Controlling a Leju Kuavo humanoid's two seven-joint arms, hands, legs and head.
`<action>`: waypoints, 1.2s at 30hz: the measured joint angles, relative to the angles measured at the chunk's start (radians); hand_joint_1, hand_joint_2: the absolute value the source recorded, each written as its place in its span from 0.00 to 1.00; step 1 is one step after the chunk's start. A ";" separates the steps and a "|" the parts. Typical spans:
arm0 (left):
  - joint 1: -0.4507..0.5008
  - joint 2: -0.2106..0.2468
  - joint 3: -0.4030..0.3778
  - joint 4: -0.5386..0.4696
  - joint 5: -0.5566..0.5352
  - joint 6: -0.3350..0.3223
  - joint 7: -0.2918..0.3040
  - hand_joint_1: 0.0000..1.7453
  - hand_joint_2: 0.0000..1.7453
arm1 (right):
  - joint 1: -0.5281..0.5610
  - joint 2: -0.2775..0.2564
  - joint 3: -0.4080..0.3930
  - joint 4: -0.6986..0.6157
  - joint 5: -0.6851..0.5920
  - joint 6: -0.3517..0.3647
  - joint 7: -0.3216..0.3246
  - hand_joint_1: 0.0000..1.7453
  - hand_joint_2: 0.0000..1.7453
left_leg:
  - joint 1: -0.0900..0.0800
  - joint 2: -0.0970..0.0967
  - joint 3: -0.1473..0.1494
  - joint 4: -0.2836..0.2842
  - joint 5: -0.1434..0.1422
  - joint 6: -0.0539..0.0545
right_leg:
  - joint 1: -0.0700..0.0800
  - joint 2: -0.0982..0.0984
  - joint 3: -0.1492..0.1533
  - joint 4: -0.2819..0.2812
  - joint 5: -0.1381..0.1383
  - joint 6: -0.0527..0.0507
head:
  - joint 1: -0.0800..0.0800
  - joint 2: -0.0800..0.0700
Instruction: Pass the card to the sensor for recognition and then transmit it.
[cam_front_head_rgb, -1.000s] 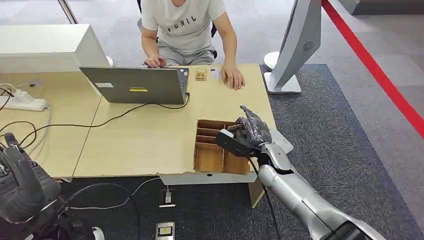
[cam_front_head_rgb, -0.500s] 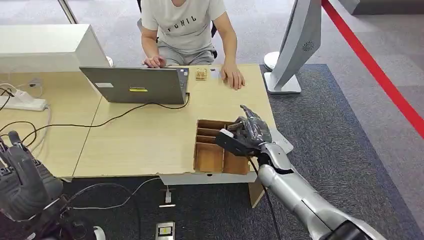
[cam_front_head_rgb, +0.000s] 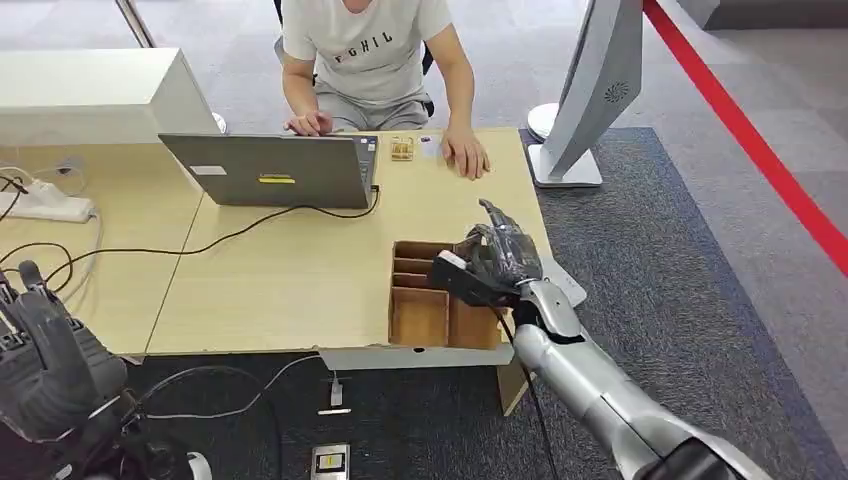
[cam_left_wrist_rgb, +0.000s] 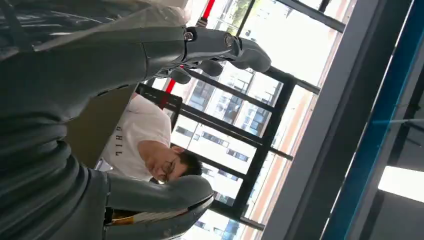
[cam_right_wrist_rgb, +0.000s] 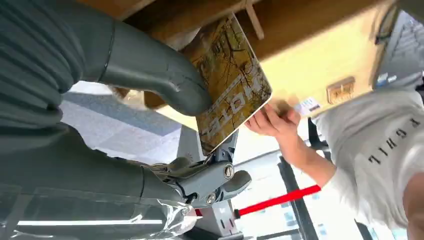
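Note:
My right hand (cam_front_head_rgb: 497, 258) hovers just above the wooden divider box (cam_front_head_rgb: 418, 318) near the table's front right edge. It pinches a yellow-brown patterned card (cam_right_wrist_rgb: 230, 88) between the thumb (cam_right_wrist_rgb: 150, 75) and the fingers. The small wooden sensor block (cam_front_head_rgb: 402, 148) sits at the table's far edge, beside the person's hand (cam_front_head_rgb: 466, 155), well beyond my right hand. My left hand (cam_front_head_rgb: 45, 355) is raised high at the left, off the table's front edge, fingers apart and holding nothing (cam_left_wrist_rgb: 125, 55).
A person in a white shirt (cam_front_head_rgb: 365, 45) sits across the table behind an open laptop (cam_front_head_rgb: 270, 170). A black cable (cam_front_head_rgb: 200, 245) crosses the tabletop. A power strip (cam_front_head_rgb: 45, 200) lies at the left. A grey screen stand (cam_front_head_rgb: 590, 90) rises past the table's right end.
My right hand has lifted slightly and moved a little further over the box with the card. My left hand has stayed at about the same height.

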 joint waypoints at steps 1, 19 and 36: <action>0.000 0.000 0.000 0.000 0.000 0.001 0.000 0.00 1.00 | -0.007 0.000 -0.003 -0.002 -0.002 -0.006 -0.003 1.00 1.00 | 0.000 0.000 0.000 0.000 0.000 0.000 | 0.000 0.000 0.000 0.000 0.000 0.000 | 0.000 0.000; -0.002 -0.009 0.002 0.003 -0.002 -0.030 0.000 0.00 1.00 | -0.150 -0.012 -0.056 -0.187 -0.011 -0.059 -0.002 1.00 1.00 | 0.000 0.000 0.000 0.000 0.000 0.000 | 0.000 0.000 0.000 0.000 0.000 0.000 | 0.000 0.000; -0.014 -0.069 0.013 0.035 0.036 -0.139 0.000 0.00 1.00 | -0.356 0.112 -0.037 0.080 -0.011 -0.109 0.000 1.00 1.00 | 0.000 0.000 0.000 0.000 0.000 0.000 | 0.000 0.000 0.000 0.001 0.000 0.000 | 0.000 0.000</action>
